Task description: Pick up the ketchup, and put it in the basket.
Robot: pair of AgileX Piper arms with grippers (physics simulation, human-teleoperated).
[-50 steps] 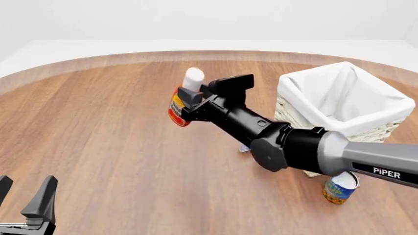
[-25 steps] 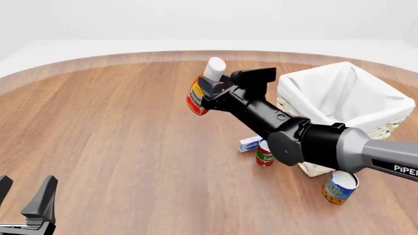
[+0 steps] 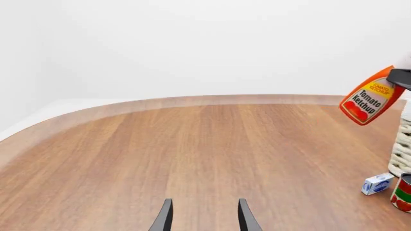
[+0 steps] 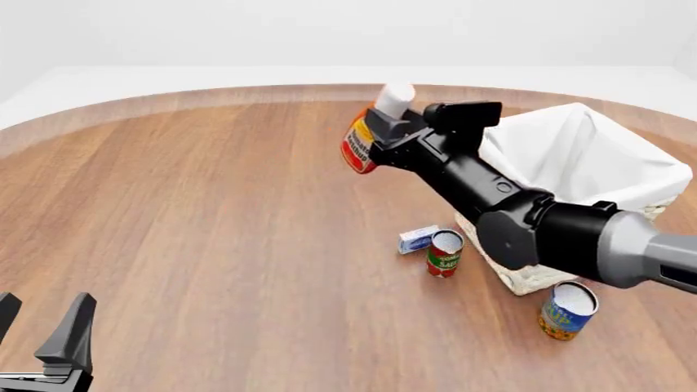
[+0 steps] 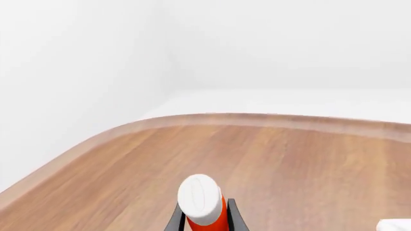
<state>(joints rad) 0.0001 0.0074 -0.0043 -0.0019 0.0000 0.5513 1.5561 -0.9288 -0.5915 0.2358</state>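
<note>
Gripping the ketchup (image 4: 364,145) aloft, the right end effector (image 4: 378,135) nears the basket (image 4: 566,184).

The small red ketchup bottle (image 4: 364,144) with white cap and yellow-and-white label hangs tilted above the table, just left of the large cream-white woven wicker basket (image 4: 574,181) with white cloth liner.
</note>
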